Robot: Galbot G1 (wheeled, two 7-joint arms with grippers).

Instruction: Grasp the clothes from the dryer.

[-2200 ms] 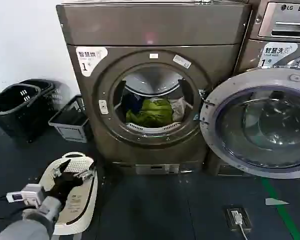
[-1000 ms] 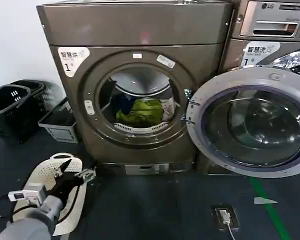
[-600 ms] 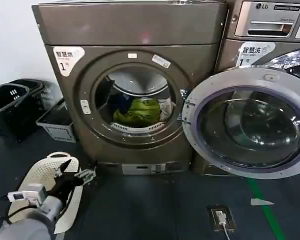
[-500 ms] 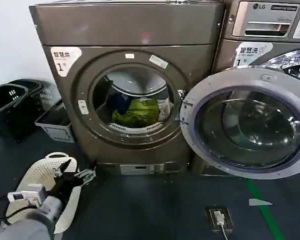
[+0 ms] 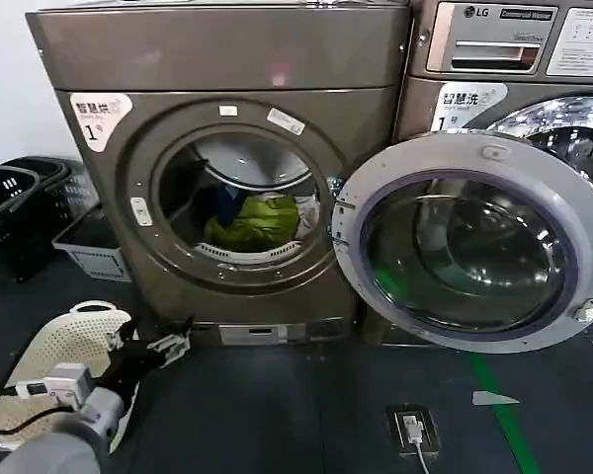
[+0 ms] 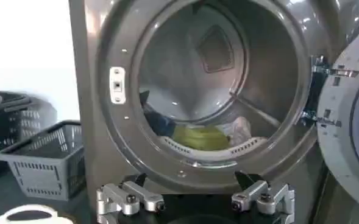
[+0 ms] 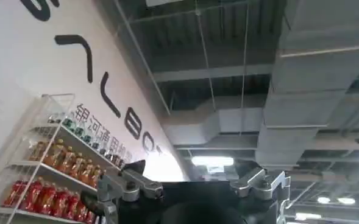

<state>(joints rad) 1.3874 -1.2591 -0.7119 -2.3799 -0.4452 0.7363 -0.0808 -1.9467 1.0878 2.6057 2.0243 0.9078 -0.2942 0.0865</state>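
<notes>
The dryer (image 5: 227, 59) stands at the left, bronze-grey, with its round door (image 5: 465, 242) swung open to the right. Inside the drum lie the clothes: a lime-green garment (image 5: 249, 222), a dark blue piece (image 5: 222, 202) and a white piece (image 5: 306, 212). My left gripper (image 5: 150, 334) is held up in the air, in front of the dryer and left of the porthole, open and holding nothing. The left wrist view looks straight into the drum, over the open left gripper (image 6: 195, 182), at the green garment (image 6: 200, 135). My right gripper (image 7: 191, 167) points at the ceiling, open and holding nothing.
Black baskets (image 5: 5, 212) and a grey basket (image 5: 84, 247) stand on the floor left of the dryer. A white perforated basket (image 5: 64, 346) lies by my left arm. An LG machine (image 5: 504, 59) stands right of the dryer. A floor socket (image 5: 410, 432) and green tape (image 5: 494, 405) mark the floor.
The dryer, its door and the baskets have slid leftward in the head view, and more of the LG machine shows. My left gripper stays raised and open.
</notes>
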